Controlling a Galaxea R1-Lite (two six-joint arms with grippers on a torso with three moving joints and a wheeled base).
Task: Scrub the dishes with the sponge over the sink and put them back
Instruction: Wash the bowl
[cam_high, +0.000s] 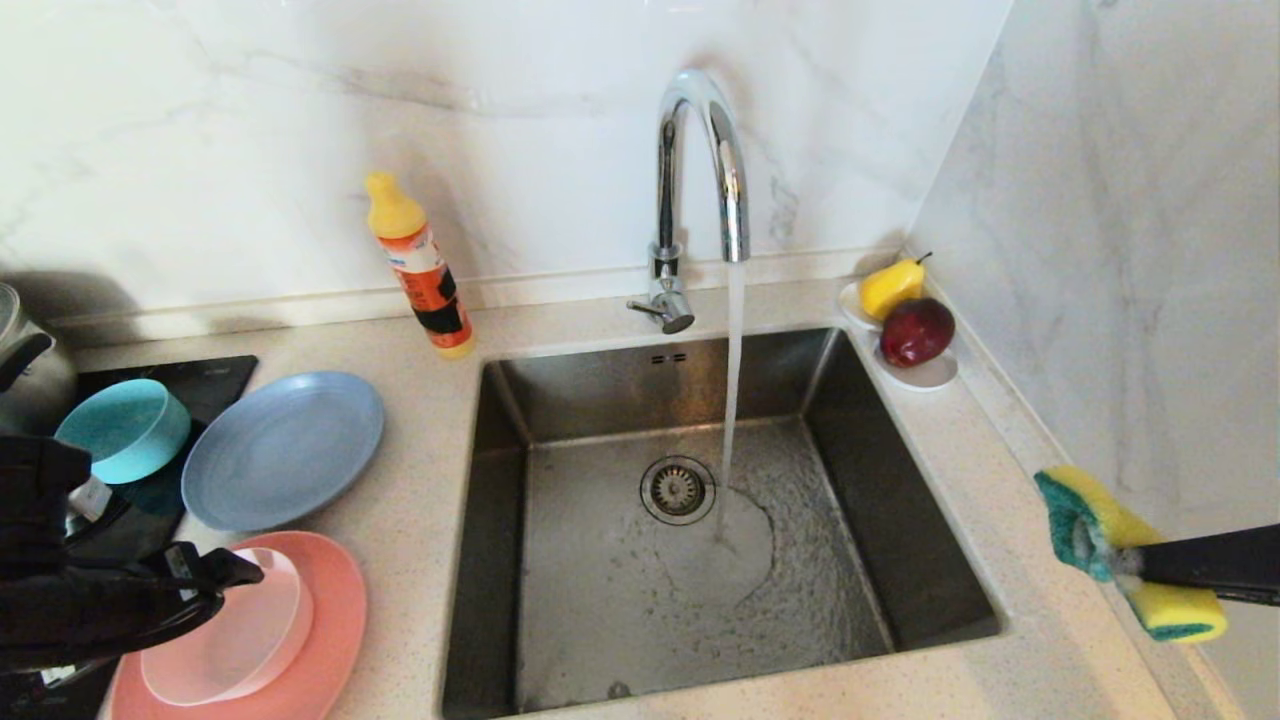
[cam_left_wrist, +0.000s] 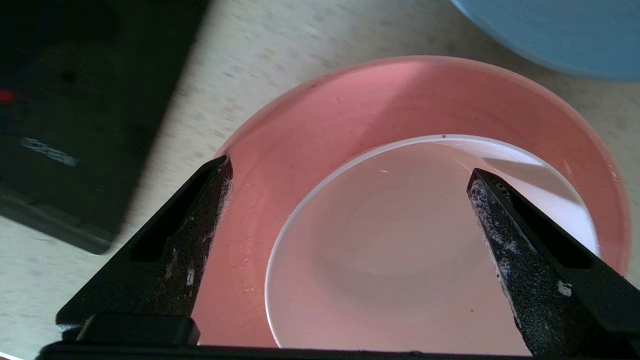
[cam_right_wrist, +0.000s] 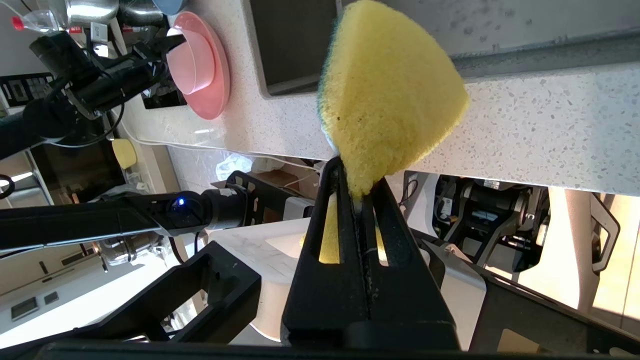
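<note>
So here's where I'm at: my left gripper (cam_left_wrist: 350, 182) is spread wide open, hanging right over the stacked pink dishes on the counter to the left of the sink (cam_high: 905, 470). Nothing in it. Through the wrist cam I can see one finger (cam_left_wrist: 197, 215) over the rim area of the large salmon-pink plate (cam_left_wrist: 320, 120) and the other over the smaller pale pink bowl (cam_left_wrist: 390, 245), which sits inside the big one. Can't tell if either fingertip is actually touching plastic.

My right gripper (cam_high: 1125, 562) is off past the sink's right edge, above the counter near the side wall, clamped tight on the sponge (cam_high: 1100, 520). It's squeezed hard enough that the sponge folds around my fingers, yellow foam bulging out with the green scouring side wrapping the outer edge.

The grey-blue plate (cam_high: 283, 447) lies flat on the counter just behind the pink stack, and the teal bowl (cam_high: 125, 428) is beside it to the left, resting on the black cooktop (cam_high: 215, 378).

The chrome gooseneck faucet (cam_high: 700, 170) is running, a stream dropping into the basin just beside the round drain strainer (cam_high: 677, 489). The orange detergent bottle (cam_high: 418, 265) stands at the sink's back left corner, and the small white dish (cam_high: 930, 374) with a pear (cam_high: 892, 286) and apple (cam_high: 916, 331) sits at the back right corner.
</note>
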